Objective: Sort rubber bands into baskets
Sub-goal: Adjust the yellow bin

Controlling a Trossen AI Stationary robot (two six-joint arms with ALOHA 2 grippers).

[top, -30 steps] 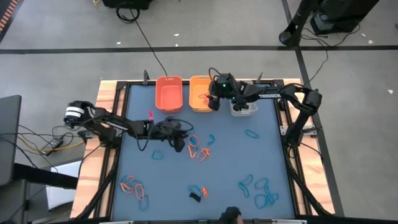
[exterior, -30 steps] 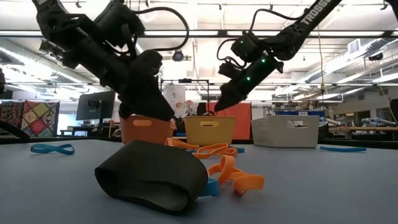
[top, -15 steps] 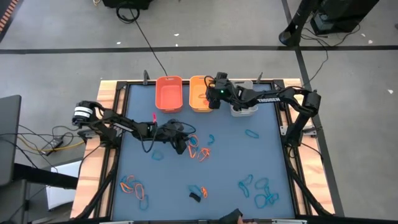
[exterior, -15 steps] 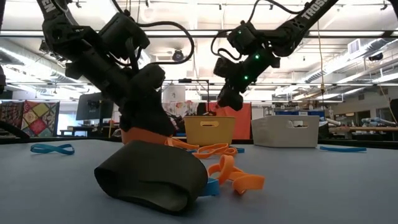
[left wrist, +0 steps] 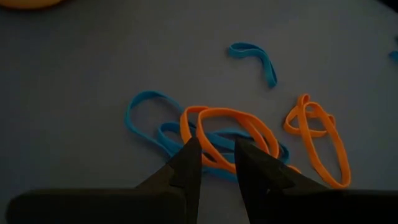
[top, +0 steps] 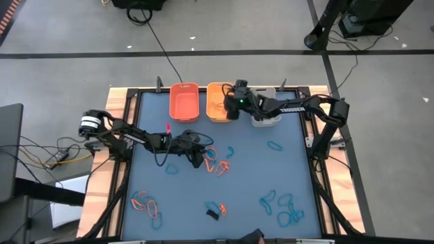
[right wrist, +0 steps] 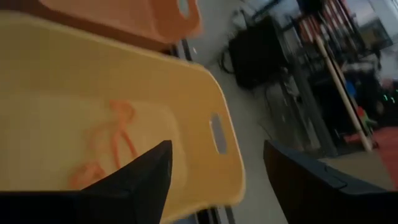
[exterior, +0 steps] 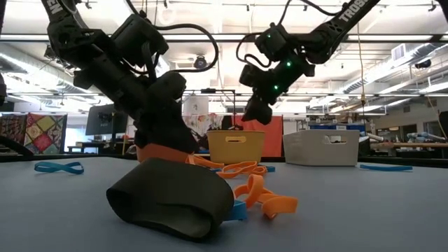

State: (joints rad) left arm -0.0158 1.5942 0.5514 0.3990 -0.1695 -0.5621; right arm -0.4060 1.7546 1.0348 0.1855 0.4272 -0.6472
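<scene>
The left hand (left wrist: 216,163) stood low over the tangle of orange bands (left wrist: 233,134) and blue bands (left wrist: 149,118) at mid-tabletop (top: 271,176), its fingers (left wrist: 186,167) partly closed with a narrow gap and nothing yet between them, tips astride an orange loop. Because the loops overlapped, a pinch here risked lifting a blue band with the orange one, sending it to the wrong bin. Farther right, the right hand (right wrist: 214,165) hung released above the yellow bin (right wrist: 205,93), which already held orange bands (right wrist: 109,146); the orange bin (top: 184,102) lay to its left and the grey bin (top: 266,116) to its right.
</scene>
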